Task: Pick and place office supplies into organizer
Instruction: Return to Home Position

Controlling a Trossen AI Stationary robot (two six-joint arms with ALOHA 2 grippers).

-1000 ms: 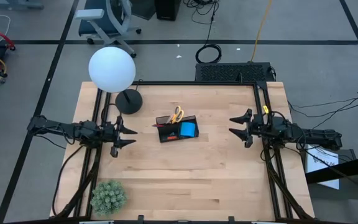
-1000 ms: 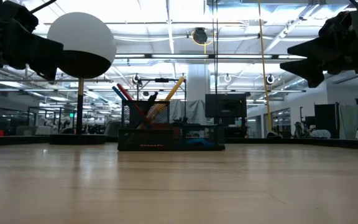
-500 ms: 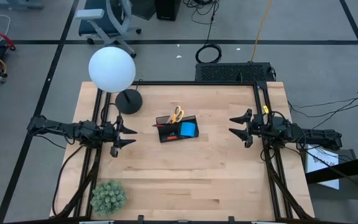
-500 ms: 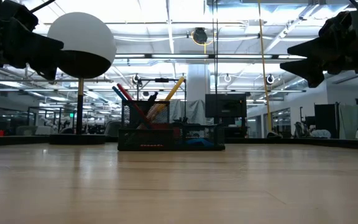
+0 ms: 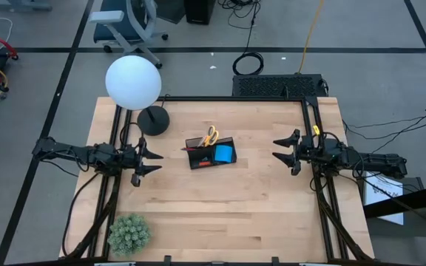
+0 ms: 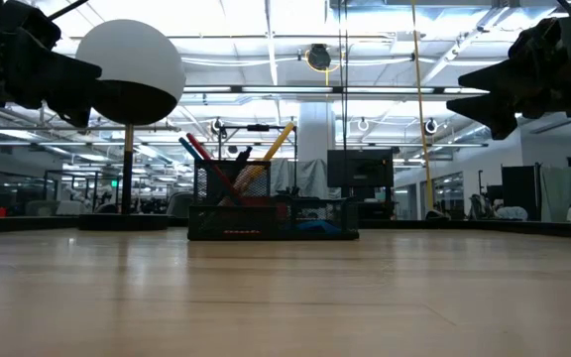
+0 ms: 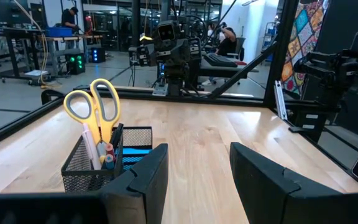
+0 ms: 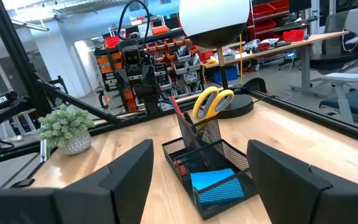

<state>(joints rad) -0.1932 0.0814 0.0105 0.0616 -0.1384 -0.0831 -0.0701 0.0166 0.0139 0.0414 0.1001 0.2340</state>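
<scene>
Scissors point(image 5: 210, 136) and pens point(image 6: 202, 155) are seen upright in the organizer point(image 5: 203, 164), the blue note pad point(image 5: 225, 153) lying in its low part. The left gripper point(image 5: 160, 162) and right gripper point(image 5: 274, 148) are held part open, empty, well off either side of it. The scissors are judged light and stiff, best gripped just below the handles

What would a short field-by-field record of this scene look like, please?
organizer: black mesh, mid-table
scissors: yellow-handled, upright in the organizer's tall cup, handles up
pens: leaning in the same cup
note pad: blue, in the low compartment
left gripper: open, empty, raised left of the organizer
right gripper: open, empty, raised right of it
others: globe lamp and plant, on the left arm's side
</scene>
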